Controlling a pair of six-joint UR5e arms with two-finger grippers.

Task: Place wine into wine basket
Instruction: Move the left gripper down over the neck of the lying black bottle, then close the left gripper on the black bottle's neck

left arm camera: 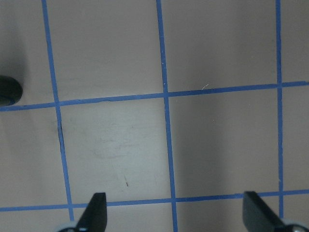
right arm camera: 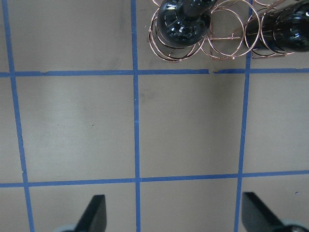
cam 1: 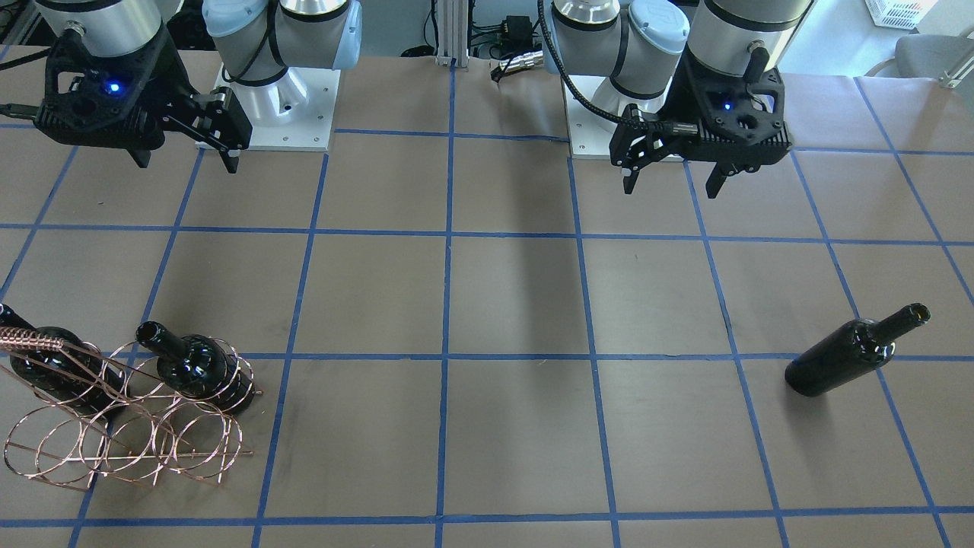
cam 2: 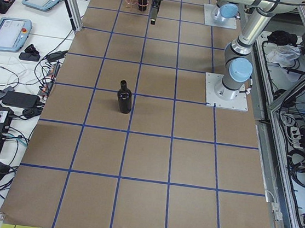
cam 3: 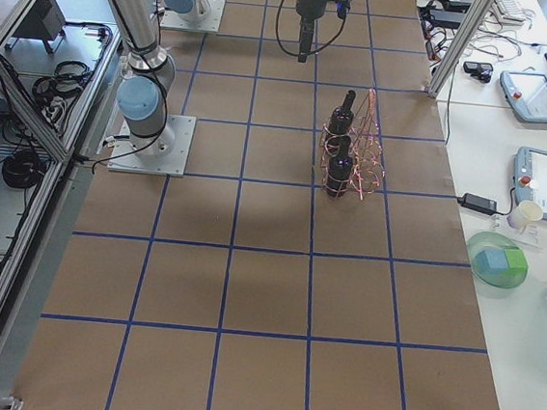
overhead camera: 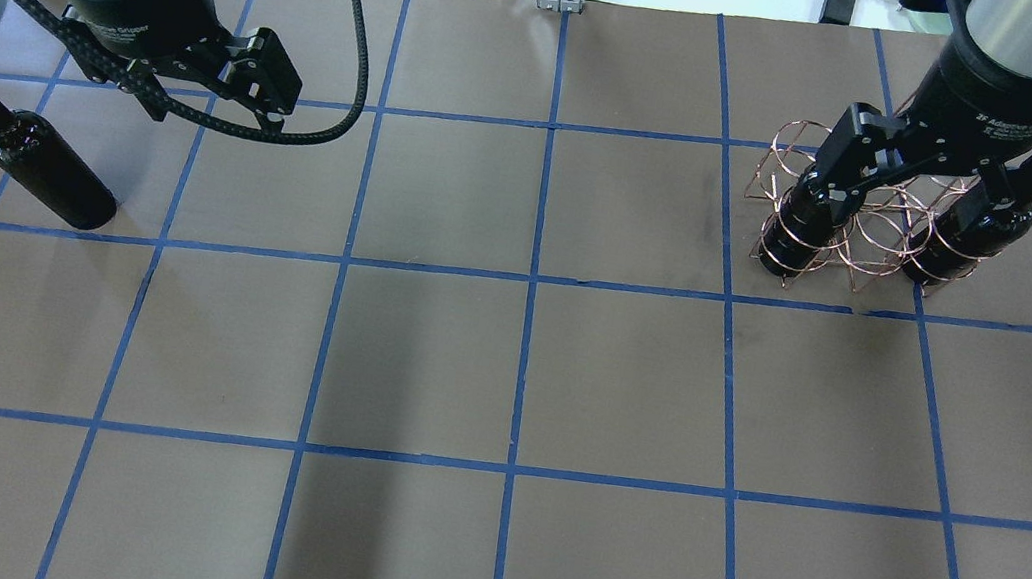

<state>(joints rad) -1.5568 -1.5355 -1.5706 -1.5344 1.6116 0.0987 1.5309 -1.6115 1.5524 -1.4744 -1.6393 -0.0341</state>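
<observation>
Brown bench [cam 1: 517,304], grab not started: needs left claw [cam 1: 670,186], wide, around lone bottle [cam 1: 845,358], then basket [cam 1: 125,426]; right claw [cam 1: 188,161] wide.

left gripper [cam 1: 671,185]: hangs high above the table [cam 1: 502,304], wrist pointing straight down, fingers [left arm camera: 96,212] spread wide. right gripper [cam 1: 188,161]: same pose, also off the table, fingers [right arm camera: 253,212] spread wide. both sit over the middle of the table's depth, well apart from each other across the table.
</observation>
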